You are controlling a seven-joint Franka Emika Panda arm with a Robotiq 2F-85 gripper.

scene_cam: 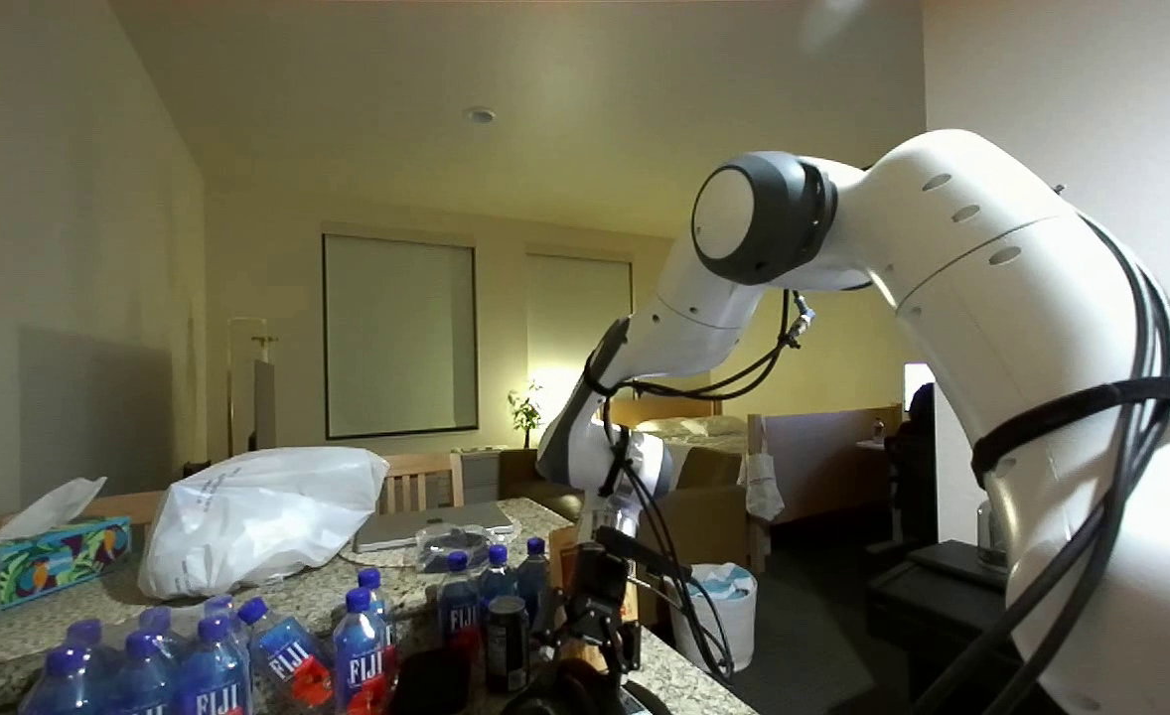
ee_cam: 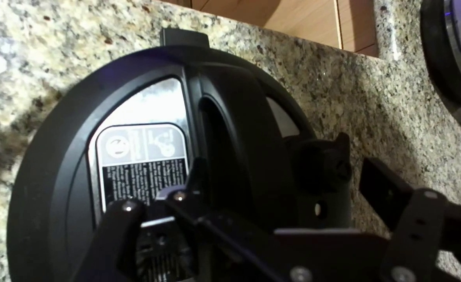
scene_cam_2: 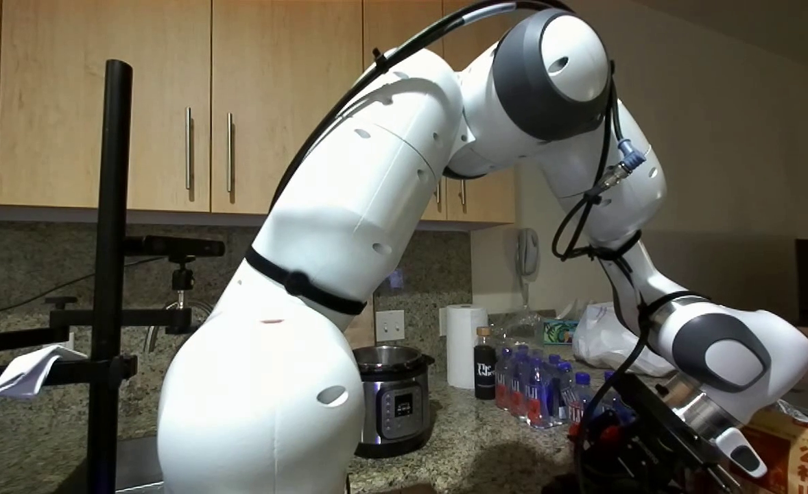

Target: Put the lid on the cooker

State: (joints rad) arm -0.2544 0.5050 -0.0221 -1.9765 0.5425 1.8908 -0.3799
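- The large round lid of black plastic with steel insets (ee_cam: 191,129) is being borne, top face up, by the speckled granite counter (ee_cam: 365,98), beneath the end effector; the uncovered steel-and-black electric cooker (scene_cam_2: 396,401) is being borne by the same counter, well apart from it.
- The black two-fingered end effector (ee_cam: 285,172) is being held with its jaws wide apart, nothing clamped; the arched black plastic handle (ee_cam: 242,113) seems to be being straddled, though contact cannot be told.
- The step in hand is being judged a grasp by the handle: the fingers (ee_cam: 385,184) are best being lowered evenly on both sides, then slowly brought together.
- A black knob-like fitting (ee_cam: 328,164) is being seen between the handle and the outer finger; should it be being pinched instead, a weak grip is being risked.
- A level lift is being advised, since so wide a lid could be being tipped by an off-centre hold; the clear plastic bottles with blue caps (scene_cam_2: 538,391) should be being cleared.
- No long axis is being given by the round outline; the handle's is being taken instead, running in the wrist view from near the upper rim, by a black tab (ee_cam: 184,37), down and slightly rightward, roughly crossed by the fingers' closing line; its lower end is being hidden.
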